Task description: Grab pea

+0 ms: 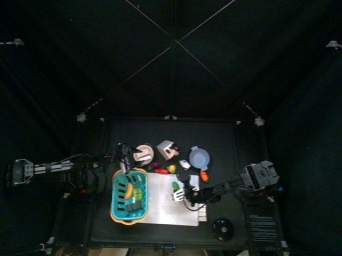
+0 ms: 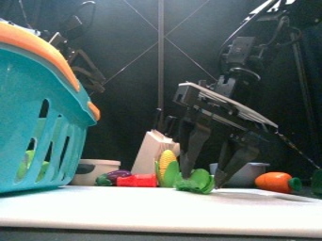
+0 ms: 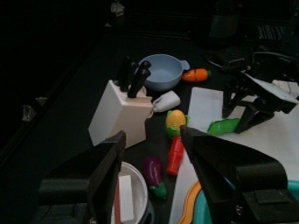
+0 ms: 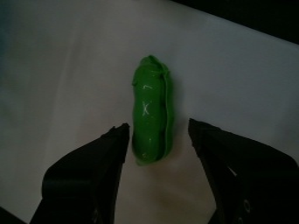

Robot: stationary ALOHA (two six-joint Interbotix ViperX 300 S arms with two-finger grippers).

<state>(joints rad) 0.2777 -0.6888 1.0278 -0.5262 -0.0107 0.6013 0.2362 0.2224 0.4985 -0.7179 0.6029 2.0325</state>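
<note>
pea pod (image 4: pixel 152 107) lies on the white board (image 4: pixel 70 79), right gripper (image 4: pixel 158 144) straddling it, basket (image 2: pixel 38 113) off to the left, knife block (image 3: pixel 121 109) behind.

basket: teal with an orange rim (image 2: pixel 44 104), sits big at the left of the front view
knife block: white, black handles sticking out (image 3: pixel 121 109)
bowl: light blue (image 3: pixel 162 67), just past the block
corn: yellow cob (image 2: pixel 168 169) next to the block
carrot: orange (image 2: pixel 274 182), off to the right
board: white mat (image 2: pixel 151 207) on the tabletop
eggplant: purple (image 3: pixel 156 171)
</note>
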